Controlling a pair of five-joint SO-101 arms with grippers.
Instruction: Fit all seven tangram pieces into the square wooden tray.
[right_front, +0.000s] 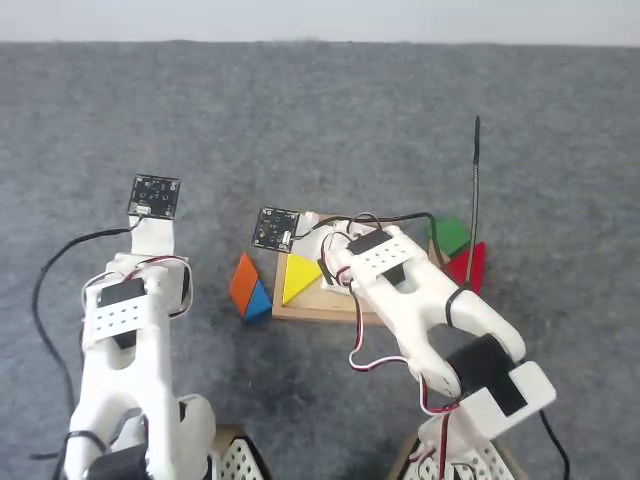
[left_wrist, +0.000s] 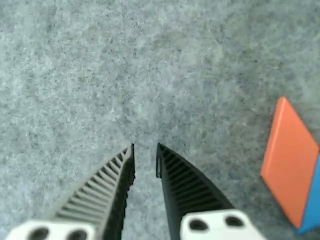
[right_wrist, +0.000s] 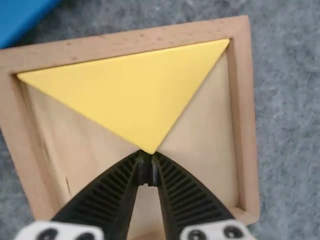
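Tangram pieces lie in and around the square wooden tray (right_front: 312, 313), which sits on the grey felt-like counter (right_front: 350, 120) near its middle, under the right arm. The tray is pale wood with a raised rim (right_wrist: 130, 42) and a smooth floor with visible grain. One piece is in it: a large yellow triangle (right_wrist: 135, 90), matte and flat, with its long edge against one rim and its apex pointing to the tray's centre. Just beside the tray on one side are an orange flat piece (right_front: 243, 280) and a blue triangle (right_front: 258, 298), touching each other along an edge. On the opposite side a green square piece (right_front: 451, 236) and a red triangle (right_front: 470, 266) lie close together.

The right pincer (right_wrist: 146, 157) hangs over the tray floor, its black ribbed fingers pressed together with the tips right at the yellow triangle's apex. The left pincer (left_wrist: 145, 150) is over bare felt, its ribbed fingers narrowly spread and holding nothing, with the orange piece (left_wrist: 289, 162) off to one side.
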